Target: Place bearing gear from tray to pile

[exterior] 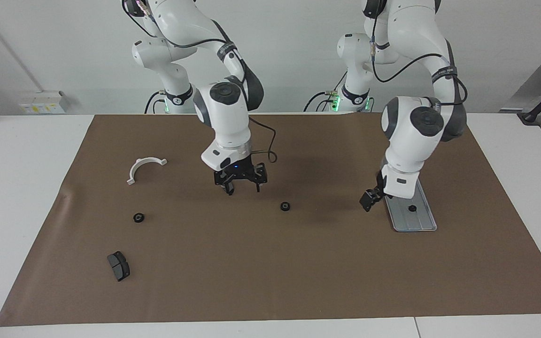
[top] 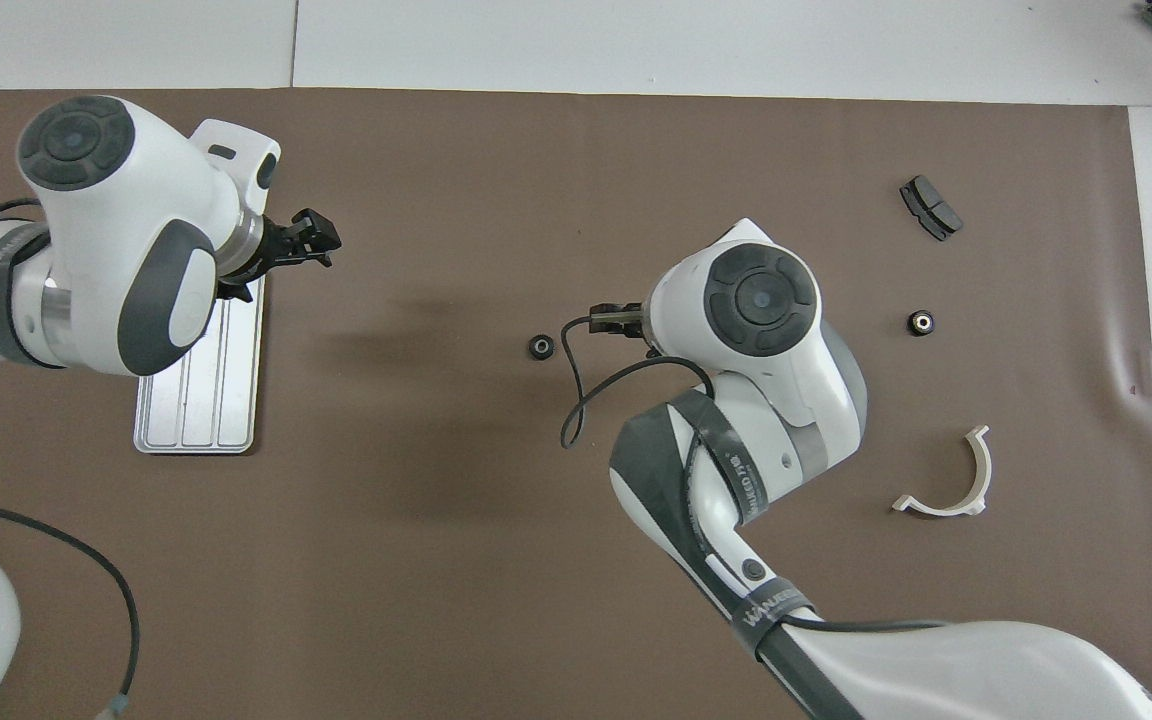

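The silver tray [exterior: 416,223] lies toward the left arm's end of the table, with one small black bearing gear [exterior: 412,208] on it. In the overhead view the left arm covers that gear and part of the tray [top: 198,410]. My left gripper [exterior: 368,201] is held up beside the tray's edge [top: 314,240]. A second gear [exterior: 285,206] [top: 540,346] lies on the mat mid-table. My right gripper [exterior: 244,189] is open and empty, up over the mat beside this gear. A third gear [exterior: 138,217] [top: 922,322] lies in the pile, between the white half-ring bracket [exterior: 142,168] [top: 956,480] and a dark brake pad [exterior: 119,265] [top: 930,207].
A brown mat [exterior: 270,281] covers most of the white table. A black cable [top: 586,390] loops from the right wrist over the mat.
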